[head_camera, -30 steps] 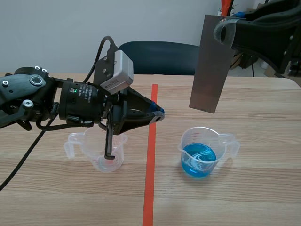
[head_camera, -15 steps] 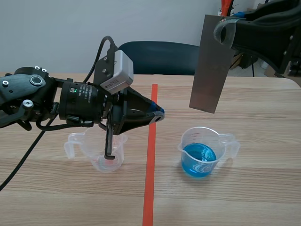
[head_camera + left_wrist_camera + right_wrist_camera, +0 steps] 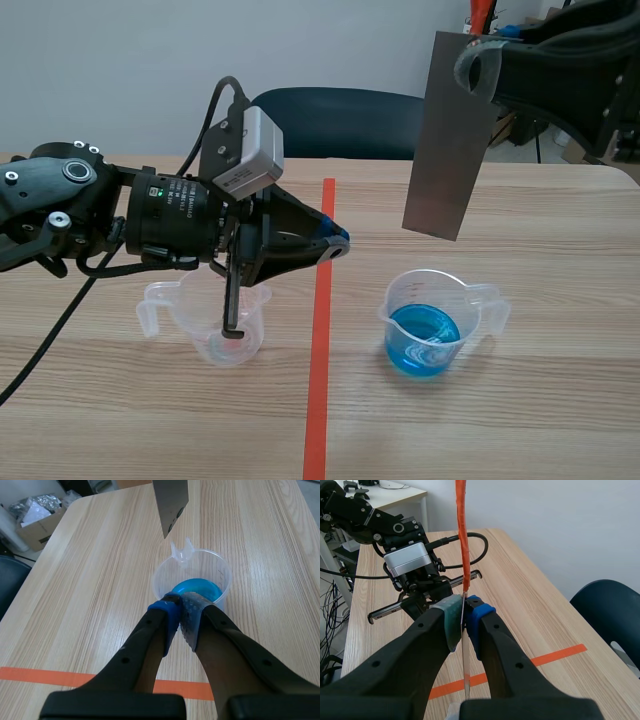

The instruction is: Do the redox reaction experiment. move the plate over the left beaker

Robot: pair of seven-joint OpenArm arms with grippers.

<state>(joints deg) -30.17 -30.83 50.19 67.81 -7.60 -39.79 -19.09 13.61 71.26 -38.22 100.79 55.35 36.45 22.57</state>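
Plate (image 3: 450,140) clamped high at the far right in the right gripper (image 3: 464,614).
It hangs above the blue-filled beaker (image 3: 425,330); the left gripper (image 3: 340,241), closed on nothing, sits over the left beaker (image 3: 180,308).

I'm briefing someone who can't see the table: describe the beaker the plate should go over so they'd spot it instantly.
Find the orange-red tape line down the middle of the wooden table; a clear plastic beaker stands on each side. Yours, the left beaker, sits under the left arm. It looks empty, while its neighbour holds blue liquid.
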